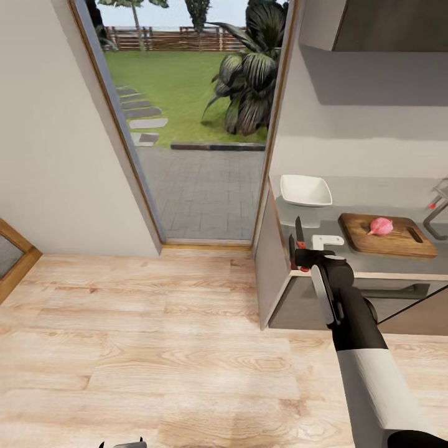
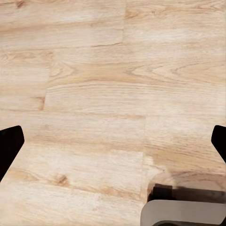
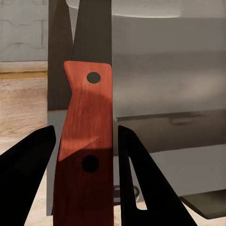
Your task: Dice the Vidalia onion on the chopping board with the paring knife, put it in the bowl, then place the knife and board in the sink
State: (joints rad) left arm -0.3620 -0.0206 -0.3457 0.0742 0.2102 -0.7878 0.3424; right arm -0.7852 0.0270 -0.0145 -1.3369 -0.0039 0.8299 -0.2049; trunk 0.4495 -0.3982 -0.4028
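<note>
The left gripper [image 2: 113,141] hangs over the pale wood plank floor [image 2: 94,94], its dark fingertips [image 2: 9,143] spread wide with nothing between them. Further forward, the right gripper [image 1: 303,256] is clamped on the red handle of the slim paring knife [image 1: 298,231], whose dark grey blade points upward just before the near edge of the glossy grey countertop [image 1: 298,214]; in the right wrist view the black fingers [image 3: 28,174] flank the red handle of the paring knife [image 3: 87,141]. On the countertop, the rectangular brown wooden chopping board [image 1: 392,239] lies toward its right end, with the pinkish round onion [image 1: 381,226] resting on the board's middle. The shallow white squarish bowl [image 1: 306,190] sits near the countertop's far left corner, apart from the board. A steel tap with a red-tipped lever [image 1: 437,208] rises at the right edge. Beyond, an open doorway [image 1: 199,124] shows paving and lawn.
</note>
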